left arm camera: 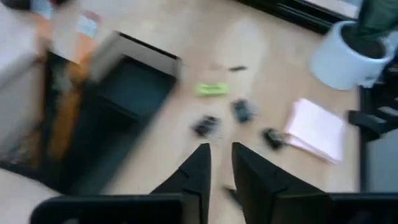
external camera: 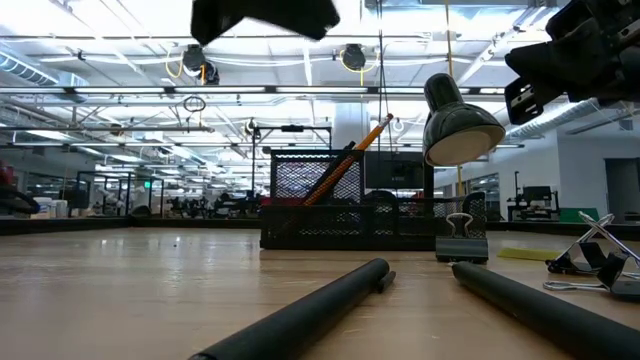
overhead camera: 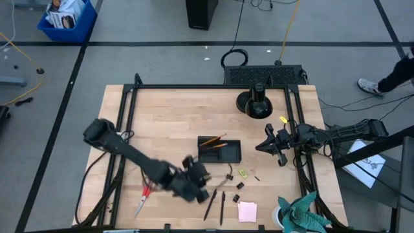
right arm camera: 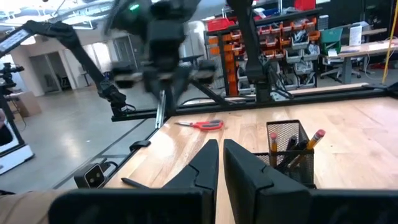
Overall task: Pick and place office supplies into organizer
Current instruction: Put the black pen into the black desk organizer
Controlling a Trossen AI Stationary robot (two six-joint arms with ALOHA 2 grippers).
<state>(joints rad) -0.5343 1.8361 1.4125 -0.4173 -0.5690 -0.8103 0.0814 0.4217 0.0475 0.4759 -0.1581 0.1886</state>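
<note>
The black organizer (overhead camera: 220,151) stands mid-table with two orange pencils (overhead camera: 213,140) leaning in it. Red-handled scissors (overhead camera: 143,197) lie near the near edge. Black pens (overhead camera: 222,207), binder clips (overhead camera: 238,197), the yellow-green piece (overhead camera: 243,173) and the pink pad (overhead camera: 247,211) lie on the wood nearer than the organizer. My left gripper (overhead camera: 199,186) (left arm camera: 220,146) hovers over the pens, its fingers a narrow gap apart and empty. My right gripper (overhead camera: 261,145) (right arm camera: 221,143) waits shut, to the right of the organizer.
A black lamp (overhead camera: 254,103) stands on its round base beyond the organizer. A white pot with a teal-green plant (overhead camera: 299,215) sits at the near right corner. A black frame (overhead camera: 194,86) rims the table. A person's leg (overhead camera: 388,81) shows off the table, far right.
</note>
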